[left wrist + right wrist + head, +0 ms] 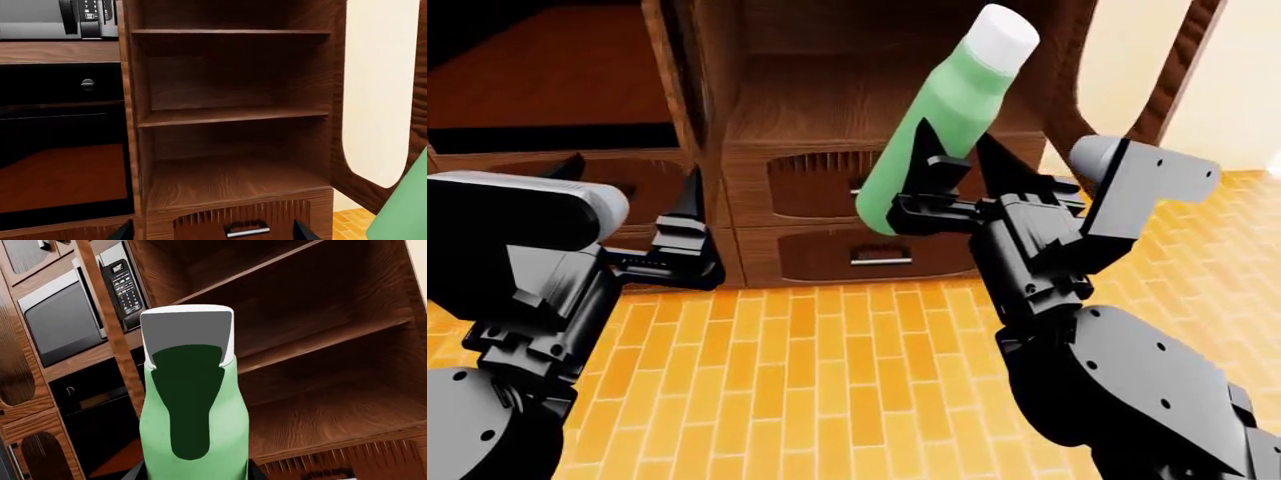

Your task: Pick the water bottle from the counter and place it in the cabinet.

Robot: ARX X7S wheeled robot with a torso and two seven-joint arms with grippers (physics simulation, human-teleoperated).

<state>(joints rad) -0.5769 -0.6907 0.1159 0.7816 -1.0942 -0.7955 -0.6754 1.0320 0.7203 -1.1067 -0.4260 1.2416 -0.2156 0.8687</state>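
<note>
Two arms are up in front of me, but only the right gripper (958, 172) is working: its jaws are clamped on the lower body of the bottle (941, 120), which I hold off the floor and tilted, white cap (1005, 33) leaning up and away toward the cabinet (827, 110). The left gripper (687, 245) hangs empty with its fingers apart, low and to the side, facing the drawers (827, 185). The pick is done as I read it, the counter is out of every view, and I am in the carry-and-place step, parked just before the open shelves. From the left wrist view I see three bare shelf bays stacked above a drawer with a silver handle (247, 230); the lowest bay (227, 180) looks the tallest and sits nearest the height of my hand, so I judge it the natural target. The right wrist view shows the bottle (193, 415) filling the foreground with the shelves (313, 345) behind it, so the line is roughly right. Next I need to bring the bottle closer to upright, push it forward over the shelf lip and well into the bay, then lower until the base sits flat before I let go. My worries are the cap striking the shelf above if I go in tilted, and a tall slim bottle tipping if I release it off-vertical or too near the edge. I cannot tell from here how much headroom the bay gives
</note>
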